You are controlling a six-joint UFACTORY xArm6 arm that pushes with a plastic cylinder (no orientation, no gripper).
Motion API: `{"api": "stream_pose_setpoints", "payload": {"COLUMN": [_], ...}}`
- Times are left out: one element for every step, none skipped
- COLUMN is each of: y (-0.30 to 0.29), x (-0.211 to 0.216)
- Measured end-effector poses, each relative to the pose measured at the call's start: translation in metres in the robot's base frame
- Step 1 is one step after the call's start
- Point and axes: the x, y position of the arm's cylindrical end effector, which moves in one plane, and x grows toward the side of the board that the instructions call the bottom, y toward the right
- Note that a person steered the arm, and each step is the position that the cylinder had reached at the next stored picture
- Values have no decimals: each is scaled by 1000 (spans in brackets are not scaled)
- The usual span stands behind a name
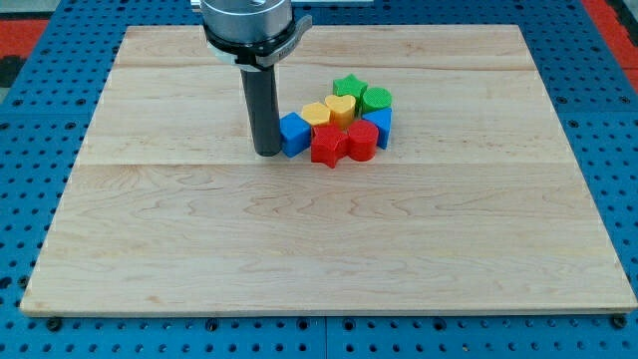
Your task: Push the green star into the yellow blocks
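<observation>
The green star point(348, 86) sits at the top of a tight cluster of blocks, right of the board's middle. It touches the yellow heart point(341, 107) just below it. A second yellow block point(316, 113) lies left of the heart. My tip point(267, 152) rests on the board at the cluster's left side, touching or almost touching a blue block point(294, 133). The tip is well left of and below the green star, with the yellow and blue blocks in between.
A round green block point(377, 99) sits right of the star. A red star point(328, 146) and a red round block point(362, 141) form the cluster's lower edge. Another blue block point(381, 123) is at its right. The wooden board point(199, 249) lies on a blue pegboard.
</observation>
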Motion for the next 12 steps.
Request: {"api": "stream_pose_setpoints", "payload": {"y": [0,0,7,55,89,64,-7,-67,-93,-42,70,127], "x": [3,9,26,53,53,58,55,31,-31,-101,-134,-131]}}
